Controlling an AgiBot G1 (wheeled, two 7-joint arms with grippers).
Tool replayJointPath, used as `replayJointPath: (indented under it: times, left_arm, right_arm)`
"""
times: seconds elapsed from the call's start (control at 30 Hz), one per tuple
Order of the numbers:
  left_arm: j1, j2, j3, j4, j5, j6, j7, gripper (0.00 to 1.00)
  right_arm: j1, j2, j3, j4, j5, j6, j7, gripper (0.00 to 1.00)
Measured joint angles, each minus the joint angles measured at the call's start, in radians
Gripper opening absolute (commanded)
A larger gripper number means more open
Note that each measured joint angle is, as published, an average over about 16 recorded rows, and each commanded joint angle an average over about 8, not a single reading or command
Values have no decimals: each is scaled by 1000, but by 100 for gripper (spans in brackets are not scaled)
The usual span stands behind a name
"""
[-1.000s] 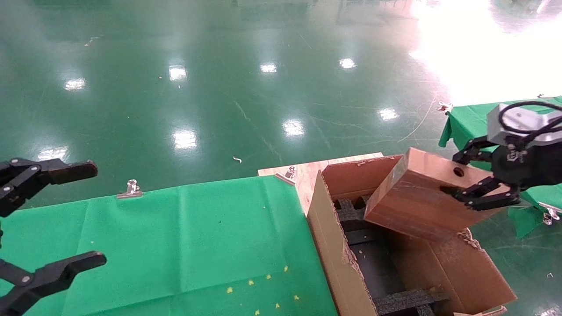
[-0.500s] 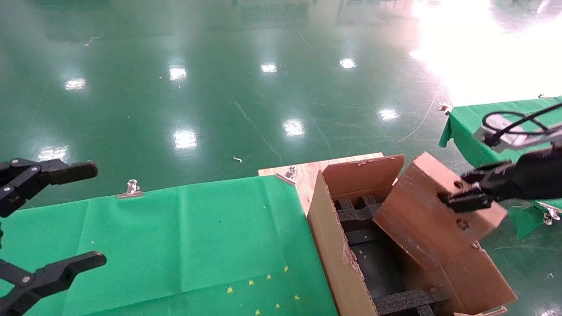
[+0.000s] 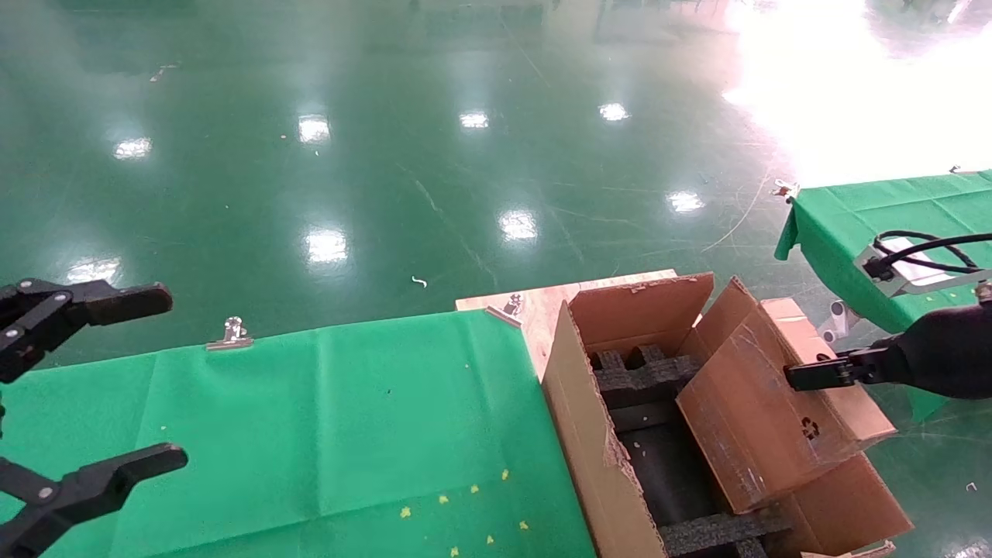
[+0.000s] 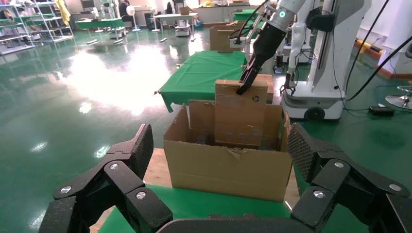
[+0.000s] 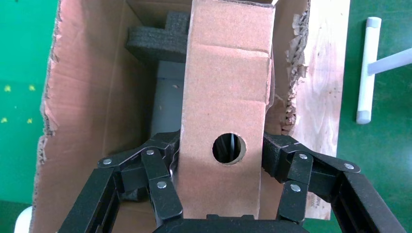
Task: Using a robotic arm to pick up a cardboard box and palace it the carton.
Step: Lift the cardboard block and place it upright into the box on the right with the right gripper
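My right gripper (image 3: 814, 376) is shut on the cardboard box (image 3: 763, 411), a small flat brown box with a round hole (image 5: 229, 148) and clear tape. The box stands tilted, its lower end inside the carton (image 3: 589, 434) along the right wall. In the right wrist view the fingers clamp the box (image 5: 226, 87) on both sides beside the hole, above black foam inserts (image 5: 155, 39). My left gripper (image 3: 93, 387) is open and empty at the far left over the green cloth. The left wrist view shows the carton (image 4: 228, 170), the box (image 4: 240, 116) and the white right arm (image 4: 272, 29).
A green cloth table (image 3: 310, 418) lies left of the carton, with a metal clip (image 3: 231, 333) on its far edge. A wooden board (image 3: 535, 306) sits under the carton. A second green table (image 3: 868, 209) stands at the right. The floor is glossy green.
My right gripper has moved down, turning the box from a tilt above the carton to standing steeply with its lower end inside. The left arm has not moved.
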Motion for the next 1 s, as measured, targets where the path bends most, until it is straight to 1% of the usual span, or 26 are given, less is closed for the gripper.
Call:
replayJointPath:
  times: [0.27, 0.43, 0.73, 1.0]
  left_arm:
    - [0, 0, 0, 0, 0, 0, 0, 100]
    - [0, 0, 0, 0, 0, 0, 0, 100]
    - [0, 0, 0, 0, 0, 0, 0, 100]
    - [0, 0, 0, 0, 0, 0, 0, 100]
  right_arm:
    - [-7, 0, -6, 4, -9, 15, 25, 0]
    - [-24, -4, -17, 13, -28, 42, 59, 0]
    - [-79, -8, -55, 55, -97, 150, 139, 0]
    - [-135, -21, -89, 74, -147, 247, 180, 0]
